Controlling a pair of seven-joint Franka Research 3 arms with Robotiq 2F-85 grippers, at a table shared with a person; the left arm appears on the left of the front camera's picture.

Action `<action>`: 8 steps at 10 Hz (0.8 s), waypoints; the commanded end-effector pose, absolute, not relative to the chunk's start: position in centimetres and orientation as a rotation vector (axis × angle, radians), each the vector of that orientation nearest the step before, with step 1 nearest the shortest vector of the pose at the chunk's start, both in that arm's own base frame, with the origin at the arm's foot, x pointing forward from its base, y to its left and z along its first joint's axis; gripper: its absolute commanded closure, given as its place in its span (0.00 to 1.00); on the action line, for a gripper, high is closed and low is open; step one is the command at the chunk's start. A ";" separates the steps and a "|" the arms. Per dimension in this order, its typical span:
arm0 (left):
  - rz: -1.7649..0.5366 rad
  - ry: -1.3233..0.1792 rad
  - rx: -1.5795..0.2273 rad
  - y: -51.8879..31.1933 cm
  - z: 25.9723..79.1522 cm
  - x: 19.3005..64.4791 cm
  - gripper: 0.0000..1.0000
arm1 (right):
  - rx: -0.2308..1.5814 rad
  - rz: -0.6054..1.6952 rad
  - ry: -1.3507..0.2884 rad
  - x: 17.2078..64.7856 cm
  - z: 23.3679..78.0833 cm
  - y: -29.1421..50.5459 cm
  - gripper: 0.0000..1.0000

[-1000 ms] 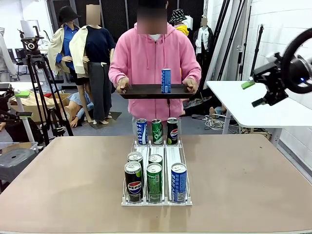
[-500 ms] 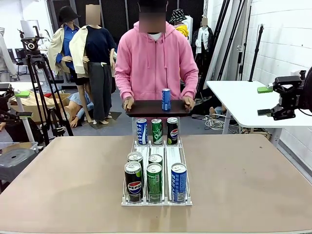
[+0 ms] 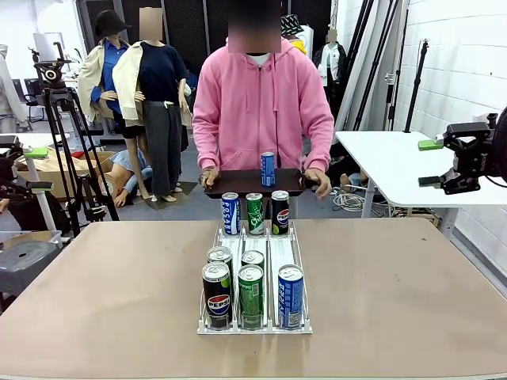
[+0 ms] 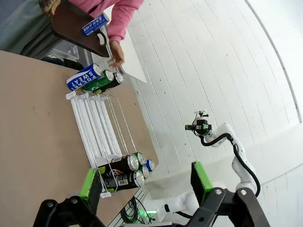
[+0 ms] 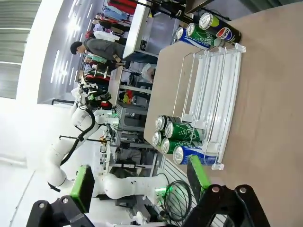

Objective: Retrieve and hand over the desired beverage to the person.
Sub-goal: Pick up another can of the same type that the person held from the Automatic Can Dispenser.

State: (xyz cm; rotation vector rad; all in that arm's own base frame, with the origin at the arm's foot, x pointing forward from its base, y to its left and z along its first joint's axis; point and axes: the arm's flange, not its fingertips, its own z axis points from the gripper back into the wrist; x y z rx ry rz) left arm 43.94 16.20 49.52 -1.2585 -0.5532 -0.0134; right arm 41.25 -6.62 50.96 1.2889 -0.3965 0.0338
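Left gripper (image 4: 144, 179) and right gripper (image 3: 429, 163) fingers stood wide, empty; picking well likely meant matching the blue can (image 3: 268, 169) on the person's (image 3: 261, 95) tray (image 3: 230, 182), then grasping squarely.

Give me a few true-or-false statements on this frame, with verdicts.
1. A blue can stands on the tray held by the person. True.
2. The right gripper holds a can. False: its fingers are open and empty.
3. Three cans stand at the far end of the rack. True.
4. The person holds the tray with one hand. True.
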 end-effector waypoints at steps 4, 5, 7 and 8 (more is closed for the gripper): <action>-0.020 -0.553 -1.267 16.2 49.6 43.7 0.00 | 1.278 0.035 -0.392 41.4 51.0 -6.7 0.00; -0.020 -0.553 -1.267 16.2 49.6 43.7 0.00 | 1.278 0.035 -0.392 41.4 51.0 -6.7 0.00; -0.020 -0.553 -1.267 16.2 49.6 43.7 0.00 | 1.278 0.035 -0.392 41.4 51.0 -6.7 0.00; -0.020 -0.553 -1.267 16.2 49.6 43.7 0.00 | 1.278 0.035 -0.392 41.4 51.0 -6.7 0.00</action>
